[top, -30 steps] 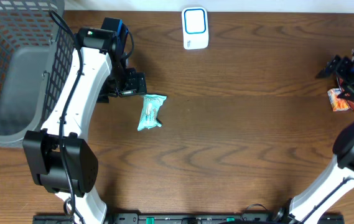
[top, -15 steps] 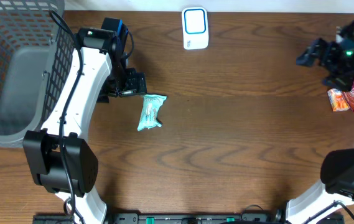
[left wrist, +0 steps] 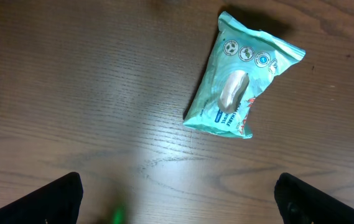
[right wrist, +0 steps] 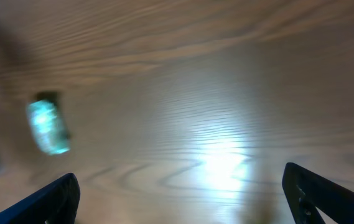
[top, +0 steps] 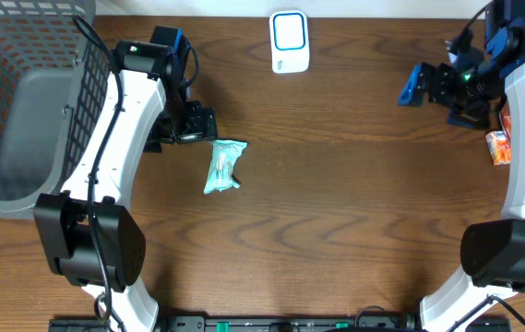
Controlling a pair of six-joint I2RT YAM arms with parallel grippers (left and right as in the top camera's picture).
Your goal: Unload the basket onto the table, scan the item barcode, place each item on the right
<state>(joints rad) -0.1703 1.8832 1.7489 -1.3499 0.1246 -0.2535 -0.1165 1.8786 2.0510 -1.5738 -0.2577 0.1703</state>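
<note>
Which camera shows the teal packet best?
The left wrist view: the packet lies close and sharp, its printed face up. Overhead shows the packet whole but small. The right wrist view shows only a blurred teal smudge, possibly it.

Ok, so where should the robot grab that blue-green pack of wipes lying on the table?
Best guess: pinch the pack of wipes across its narrow middle, coming straight down from above. It lies flat on the table, longer than wide, with crimped ends. The open left gripper is nearest.
</note>
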